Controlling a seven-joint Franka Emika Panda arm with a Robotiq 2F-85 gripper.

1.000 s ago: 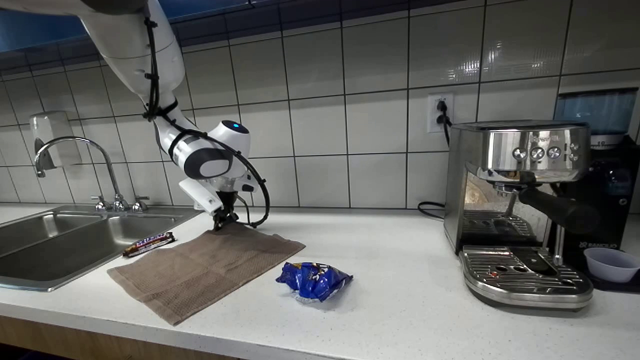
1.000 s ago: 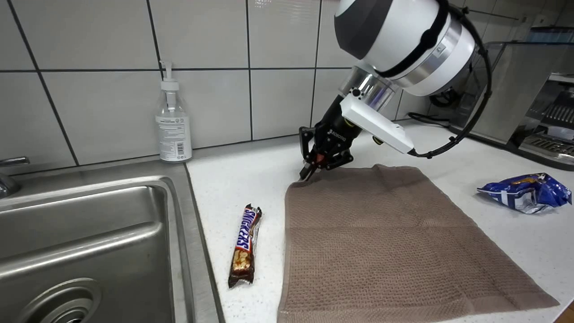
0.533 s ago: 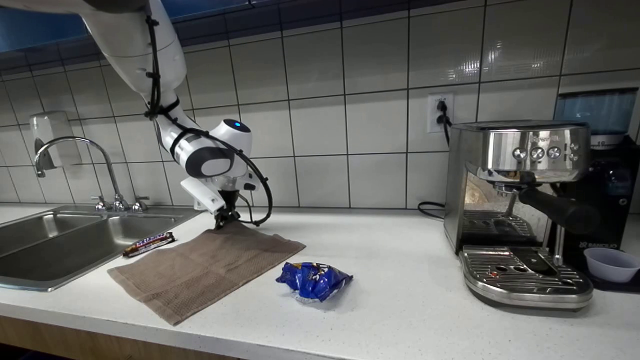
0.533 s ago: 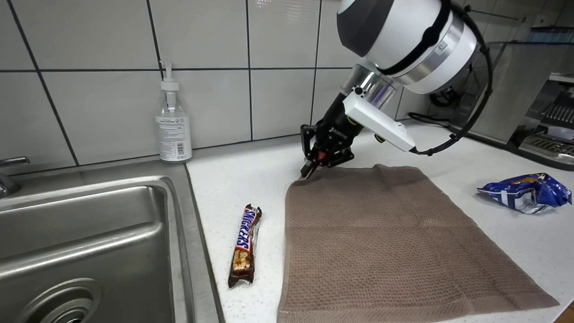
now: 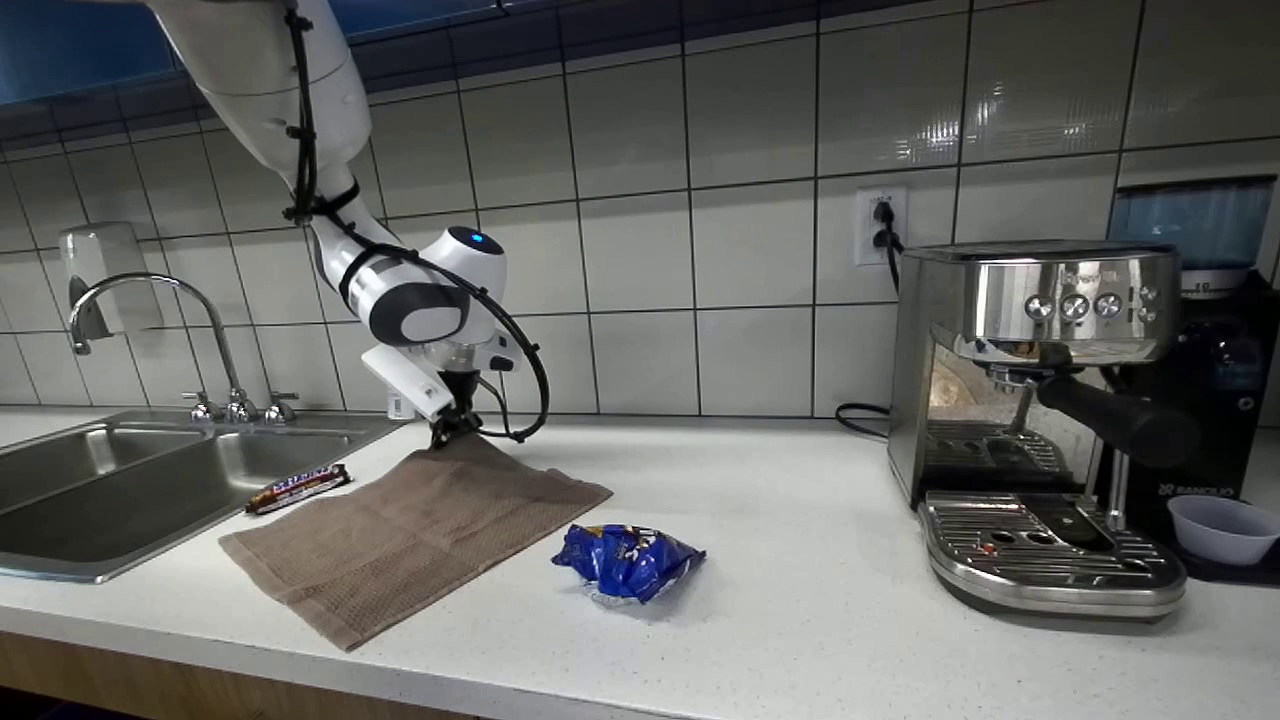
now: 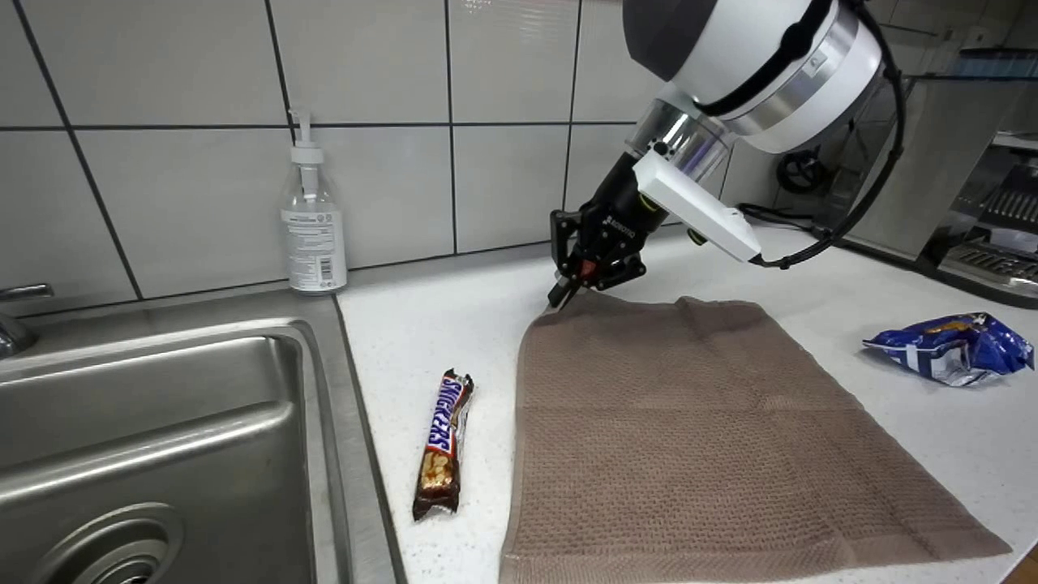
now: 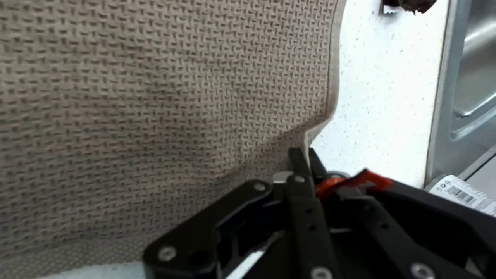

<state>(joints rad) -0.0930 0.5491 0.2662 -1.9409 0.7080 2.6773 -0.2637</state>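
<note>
A brown woven towel lies spread on the white counter, its back corner lifted a little. My gripper is shut on that corner. In the wrist view the towel's edge runs up between the black fingertips of the gripper, and the towel fills the left side. A red-orange piece shows at the base of the fingers. Beside the towel lies a Snickers bar, between it and the sink. On the opposite side rests a crumpled blue packet.
A steel sink borders the counter. Near its back corner stands a clear pump bottle. An espresso machine and a pale cup are at the far end. The tiled wall rises close behind the arm.
My gripper has risen slightly and shifted a little toward the coffee machine side. The pinched towel corner has come up with it; the bar and packet have stayed put.
</note>
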